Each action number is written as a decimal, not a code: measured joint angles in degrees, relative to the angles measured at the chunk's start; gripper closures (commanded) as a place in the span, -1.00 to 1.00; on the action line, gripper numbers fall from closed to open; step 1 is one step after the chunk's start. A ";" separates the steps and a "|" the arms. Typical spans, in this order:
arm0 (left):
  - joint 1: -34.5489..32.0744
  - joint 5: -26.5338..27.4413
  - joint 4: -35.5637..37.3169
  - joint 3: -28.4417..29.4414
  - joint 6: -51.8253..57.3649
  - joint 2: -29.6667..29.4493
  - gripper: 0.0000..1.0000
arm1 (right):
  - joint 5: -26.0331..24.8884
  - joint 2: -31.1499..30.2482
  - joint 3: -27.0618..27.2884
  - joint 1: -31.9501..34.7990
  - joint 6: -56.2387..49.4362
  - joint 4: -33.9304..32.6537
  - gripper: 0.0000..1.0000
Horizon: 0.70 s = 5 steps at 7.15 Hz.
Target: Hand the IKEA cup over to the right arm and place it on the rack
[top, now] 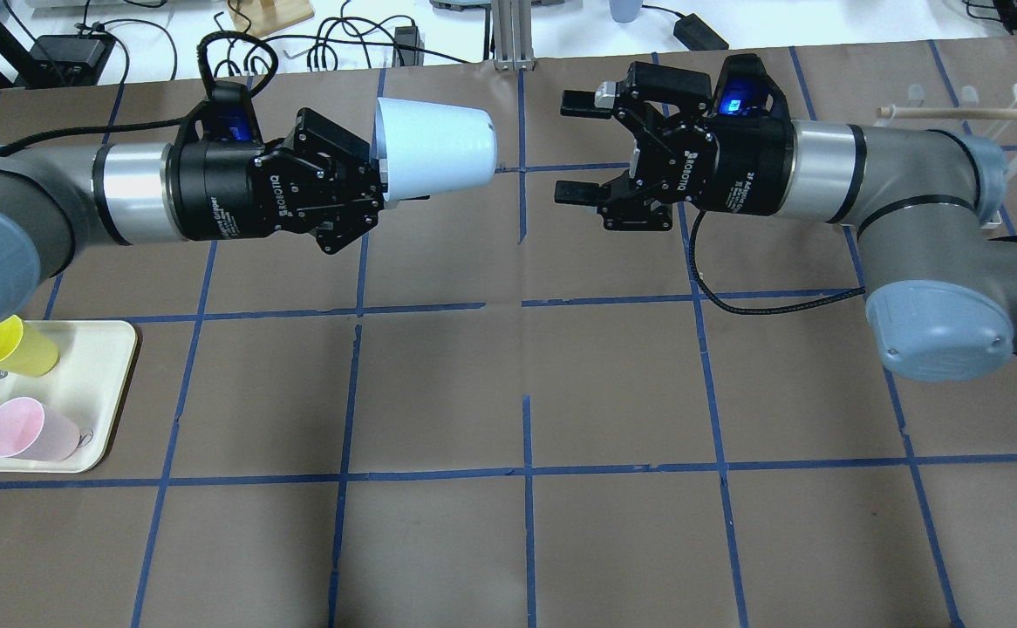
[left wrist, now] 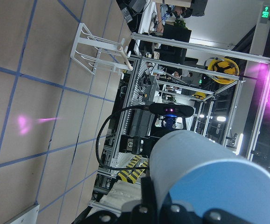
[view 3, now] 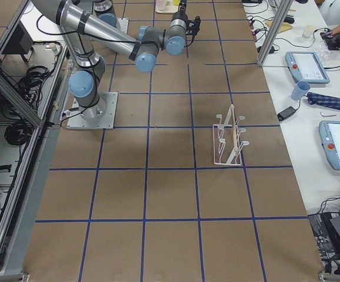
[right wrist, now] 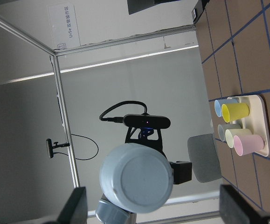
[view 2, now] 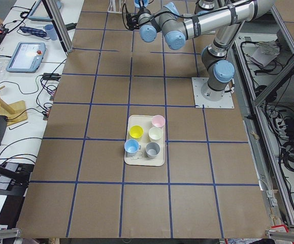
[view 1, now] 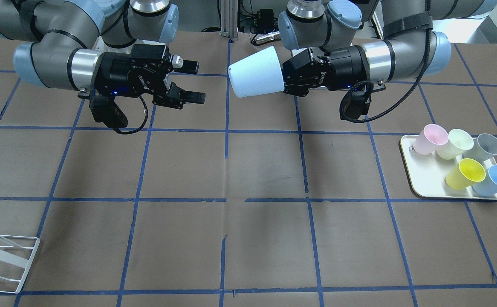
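Two robot arms meet high above the middle of the brown table, lengthwise; the left gripper (top: 384, 179) is clamped on the mouth rim of the cup (top: 434, 157), one finger inside and one outside; the cup lies on its side in the air, mouth toward the left gripper and closed base pointing at the right gripper (top: 576, 148); the right gripper faces it with its fingers spread wide and nothing between them; the cup's base stops short of those fingers, with a clear gap; seen from the right wrist, the base (right wrist: 137, 177) sits centred between the two spread fingers.

The cup is very pale blue, almost white, plain smooth plastic, tapering from a wide mouth to a smaller flat round base, without a handle.

The white wire rack (view 1: 1, 256) stands near the operators' edge toward the robot's right end; a cream tray (view 1: 419, 179) with five coloured cups sits toward the left end.
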 measured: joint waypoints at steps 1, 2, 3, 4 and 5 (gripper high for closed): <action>-1.07 -0.42 0.15 -0.18 -0.05 -0.11 1.00 | 0.32 0.02 -0.36 0.30 1.28 0.02 -1.00; -1.72 -1.04 0.20 -0.24 -0.54 -0.18 1.00 | 0.99 0.03 -0.55 0.54 2.47 0.03 -1.00; -2.52 -1.77 0.24 -0.27 -1.95 -0.21 1.00 | 1.59 0.03 -0.57 0.69 3.32 0.04 -1.00; -3.47 -2.22 0.33 -0.30 -3.46 -0.23 1.00 | 1.89 0.03 -0.53 0.81 4.04 0.04 -1.00; -4.17 -2.44 0.44 -0.32 -4.33 -0.23 1.00 | 2.02 -0.01 -0.55 1.01 5.66 0.02 -1.00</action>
